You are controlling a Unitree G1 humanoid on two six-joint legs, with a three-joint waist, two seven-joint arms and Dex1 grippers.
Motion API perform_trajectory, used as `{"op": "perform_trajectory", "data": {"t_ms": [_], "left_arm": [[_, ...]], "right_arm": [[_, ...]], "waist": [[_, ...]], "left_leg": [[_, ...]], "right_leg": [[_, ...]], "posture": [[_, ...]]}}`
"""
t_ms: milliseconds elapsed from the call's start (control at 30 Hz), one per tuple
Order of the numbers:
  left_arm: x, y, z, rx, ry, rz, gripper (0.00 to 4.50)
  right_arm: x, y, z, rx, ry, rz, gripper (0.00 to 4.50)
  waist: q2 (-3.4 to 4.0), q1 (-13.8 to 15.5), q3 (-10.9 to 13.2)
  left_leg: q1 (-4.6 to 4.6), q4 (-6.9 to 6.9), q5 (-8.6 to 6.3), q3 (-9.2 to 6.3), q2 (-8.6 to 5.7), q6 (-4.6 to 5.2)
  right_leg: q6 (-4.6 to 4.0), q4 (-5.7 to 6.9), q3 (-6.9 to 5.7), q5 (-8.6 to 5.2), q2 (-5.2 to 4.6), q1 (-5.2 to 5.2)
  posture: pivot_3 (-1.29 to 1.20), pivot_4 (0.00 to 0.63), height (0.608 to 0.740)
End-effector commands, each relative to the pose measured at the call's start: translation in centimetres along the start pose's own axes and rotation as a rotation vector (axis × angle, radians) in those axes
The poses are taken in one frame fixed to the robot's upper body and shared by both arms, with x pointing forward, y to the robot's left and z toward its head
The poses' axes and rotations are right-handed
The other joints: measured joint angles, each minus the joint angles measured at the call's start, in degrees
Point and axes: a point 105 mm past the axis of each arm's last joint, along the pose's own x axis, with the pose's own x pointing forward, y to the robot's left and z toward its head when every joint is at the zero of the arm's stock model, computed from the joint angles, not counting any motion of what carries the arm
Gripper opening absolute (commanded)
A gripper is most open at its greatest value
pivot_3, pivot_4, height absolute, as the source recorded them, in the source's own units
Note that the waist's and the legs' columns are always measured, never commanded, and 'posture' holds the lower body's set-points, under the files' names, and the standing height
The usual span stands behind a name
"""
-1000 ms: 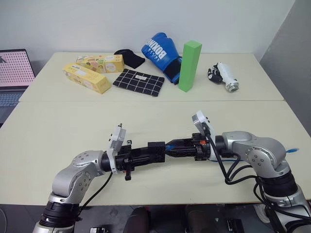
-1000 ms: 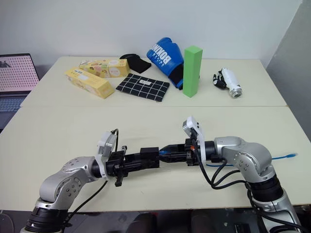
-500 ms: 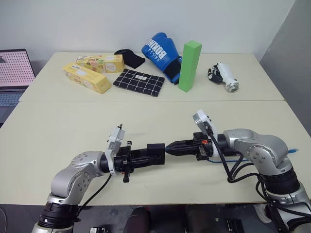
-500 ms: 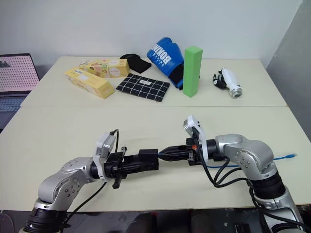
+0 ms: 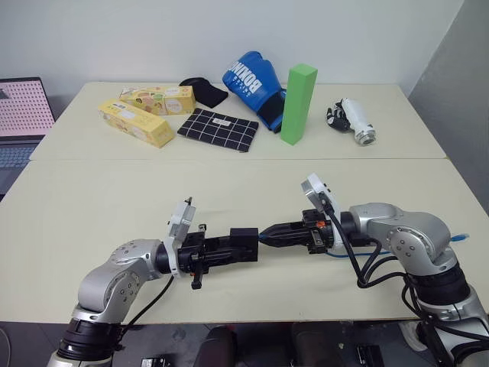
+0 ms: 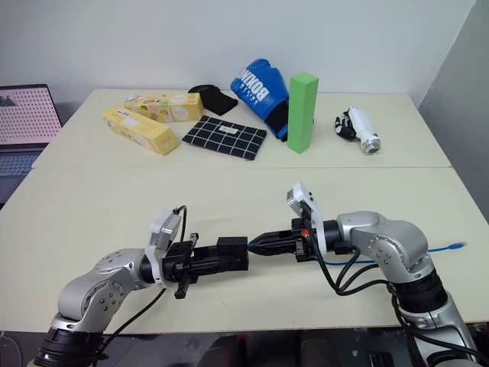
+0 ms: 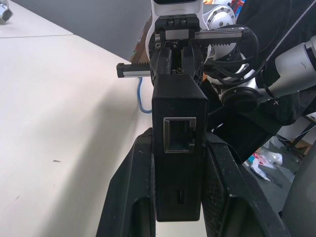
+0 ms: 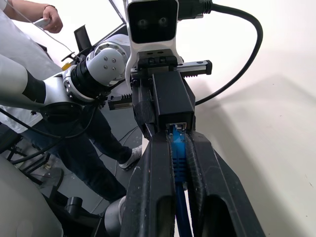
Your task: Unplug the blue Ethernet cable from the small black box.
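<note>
You had two pale tables (image 5: 92,199) pushed together before a white wall, a laptop (image 5: 19,115) at the far left. Along the back lay two yellow cartons (image 5: 137,122), a checked pouch (image 5: 218,128), a blue boxing glove (image 5: 252,80) and an upright green block (image 5: 297,103).

Over the near table your left gripper (image 5: 229,246) was clamped on the black box (image 5: 246,241), with the right gripper (image 5: 281,232) pointing at it from just opposite, pinched tight on the blue cable (image 8: 178,153) near its plug.

The head views showed the cable's far end (image 6: 456,245) lying at the right table edge. Your right wrist view showed the plug right at the box's port. The left wrist view showed another, empty port (image 7: 179,134) on the box. A person's hand (image 8: 49,19) appeared in the right wrist view.
</note>
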Motion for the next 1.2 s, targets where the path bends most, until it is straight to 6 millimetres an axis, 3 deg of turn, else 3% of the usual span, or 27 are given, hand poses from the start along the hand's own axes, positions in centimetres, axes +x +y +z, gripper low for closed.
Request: {"op": "perform_trajectory", "data": {"t_ms": [33,233,367,467,567,633,667,700,900,1100,1200], "left_arm": [[-2.0,0.7,1.2,0.061,-0.008,0.098,0.8],[-2.8,0.7,1.1,0.07,-0.004,0.139,0.8],[-3.1,1.2,1.0,0.075,-0.01,0.187,0.8],[-3.1,1.7,0.6,0.092,0.005,0.239,0.8],[-3.0,2.2,0.1,0.099,0.027,0.276,0.8],[-3.0,2.7,-0.1,0.111,0.035,0.314,0.8],[-2.9,2.8,-0.1,0.113,0.035,0.321,0.8],[-3.0,3.0,-0.2,0.112,0.041,0.348,0.8],[-3.6,4.6,0.1,0.174,0.036,0.476,0.8],[-7.1,9.1,2.9,0.39,-0.111,0.861,0.8],[-9.3,10.4,4.0,0.485,-0.181,1.028,0.8]], "right_arm": [[-1.9,-0.7,0.0,-0.024,0.027,-0.06,0.04],[-3.6,-2.5,-0.2,-0.036,0.028,-0.159,0.03],[-4.5,-6.6,0.3,-0.131,-0.012,-0.389,0.03],[-5.8,-11.6,0.3,-0.261,-0.023,-0.702,0.03],[-6.7,-14.4,-0.4,-0.319,-0.009,-0.885,0.03],[-7.2,-15.4,-1.0,-0.322,-0.004,-0.956,0.74],[-7.3,-15.6,-1.2,-0.323,-0.002,-0.966,0.8],[-7.2,-15.6,-1.4,-0.325,0.003,-0.956,1.22],[-7.7,-14.5,-0.1,-0.366,-0.01,-0.884,2.77],[-6.4,-10.1,3.1,-0.507,-0.012,-0.645,4.26],[-4.3,-7.6,4.3,-0.526,-0.043,-0.506,4.26]], "waist": [[0.0,0.0,0.0],[0.0,0.0,0.0],[-0.01,0.0,0.0],[-0.01,0.0,0.0],[-0.01,0.0,0.0],[-0.01,0.0,0.0],[-0.01,0.0,0.0],[-0.01,0.0,0.0],[-0.01,0.0,0.0],[0.02,0.1,0.0],[-0.01,-0.1,0.0]], "left_leg": [[0.0,0.0,0.0,0.0,0.0,0.0],[0.0,0.0,0.0,0.02,0.0,0.0],[-0.01,0.0,0.0,0.05,0.0,0.0],[-0.01,0.0,0.0,0.07,0.0,0.0],[-0.05,-0.01,0.0,0.15,-0.01,-0.01],[-0.12,-0.03,0.01,0.17,-0.01,-0.01],[-0.15,-0.03,0.01,0.16,0.01,-0.01],[-0.3,-0.02,0.01,0.16,0.02,-0.02],[-0.67,0.04,0.01,0.14,0.03,-0.02],[-0.67,0.07,0.01,0.11,0.01,-0.01],[-0.68,0.07,0.01,0.1,0.02,-0.01]], "right_leg": [[0.0,0.0,0.0,0.0,0.0,0.0],[0.0,0.0,0.01,0.0,0.0,-0.01],[0.0,-0.01,0.04,0.0,-0.01,-0.04],[0.0,0.01,0.05,0.0,-0.01,-0.06],[0.0,0.05,0.11,0.01,0.0,-0.15],[0.0,0.03,0.1,0.01,0.0,-0.2],[0.0,0.03,0.12,0.01,-0.01,-0.25],[0.0,0.04,0.13,0.01,-0.03,-0.36],[0.01,0.08,0.1,0.03,-0.06,-0.68],[0.01,0.08,0.05,0.03,-0.06,-0.66],[0.0,0.06,0.06,0.04,-0.11,-0.66]], "posture": [[0.0,0.15,0.74],[0.0,0.15,0.74],[0.0,0.15,0.74],[0.0,0.15,0.74],[0.0,0.15,0.74],[0.0,0.15,0.74],[0.0,0.15,0.74],[0.0,0.15,0.74],[0.0,0.15,0.74],[0.0,0.15,0.74],[0.0,0.15,0.74]]}}
